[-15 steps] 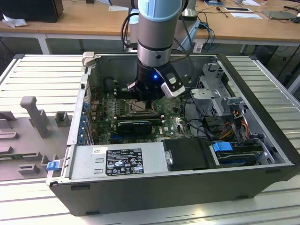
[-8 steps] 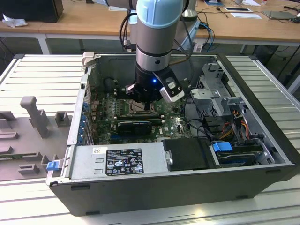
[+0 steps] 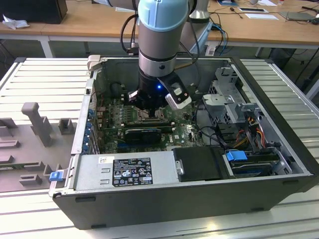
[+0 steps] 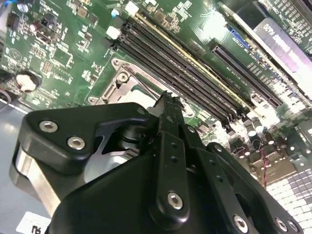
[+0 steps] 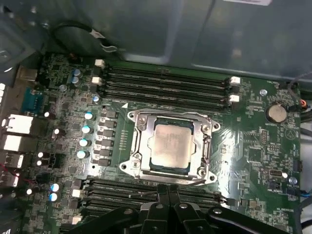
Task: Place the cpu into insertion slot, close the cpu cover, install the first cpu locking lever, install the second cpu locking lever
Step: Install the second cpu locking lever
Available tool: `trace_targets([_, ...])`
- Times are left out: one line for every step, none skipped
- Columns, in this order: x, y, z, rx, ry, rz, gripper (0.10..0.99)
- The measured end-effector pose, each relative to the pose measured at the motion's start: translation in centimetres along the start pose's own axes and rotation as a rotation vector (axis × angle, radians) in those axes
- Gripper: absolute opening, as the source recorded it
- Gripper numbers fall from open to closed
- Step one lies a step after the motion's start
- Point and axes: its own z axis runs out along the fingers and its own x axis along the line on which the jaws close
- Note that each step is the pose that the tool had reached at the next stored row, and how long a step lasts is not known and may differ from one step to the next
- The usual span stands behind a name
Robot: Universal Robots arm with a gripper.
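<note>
The gripper [image 5: 168,191] hung low inside the computer case [image 3: 199,199], its fingers drawn together with no gap showing between them in both wrist views. I could not tell whether anything thin was caught there. In the second wrist view the joined tips [image 4: 167,100] stood right at the edge of the insertion slot [image 4: 122,90], over the side that faces the nearer bank of memory slots [image 5: 117,192].

From the gripper, the slot [image 5: 127,165] lay ahead across the board, just beyond the tips rather than under them. The cpu [image 5: 171,147] sat flat in the middle of the slot, its pale top level and square with the frame. The cpu cover [image 5: 170,117] appeared to be lying down around it, with the chip showing through its window.

Along the slot's edge nearest the tips ran a thin bright wire [image 5: 192,181], probably a locking lever. Its long axis lay parallel to that edge and crosswise to the fingers. Whether the tips touched it I could not tell.

A second bank of memory slots [image 5: 165,83] lay beyond the slot's far side, on the green motherboard [image 5: 253,146].
</note>
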Motion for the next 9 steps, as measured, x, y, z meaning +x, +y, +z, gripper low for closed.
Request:
trace_targets([0.02, 0.0, 0.0, -0.001, -0.0001, 0.0, 0.106])
trace_targets([0.05, 0.01, 0.0, -0.001, -0.0002, 0.0, 0.106])
trace_targets([0.12, 0.01, 0.0, -0.002, -0.0003, 0.0, 0.106])
trace_targets([0.28, 0.03, 0.0, -0.004, -0.0004, 0.0, 0.106])
trace_targets([0.53, 0.06, 0.0, -0.005, -0.0006, 0.0, 0.106])
trace_targets([0.75, 0.09, 0.0, -0.006, -0.0009, -0.001, 0.106])
trace_targets([1.22, 0.15, 0.01, -0.01, -0.0017, 0.0, 0.106])
trace_targets([1.51, 0.18, 0.07, -0.015, -0.0022, 0.0, 0.106])
trace_targets([1.78, 0.14, 0.49, -0.018, -0.0028, -0.001, 0.106])
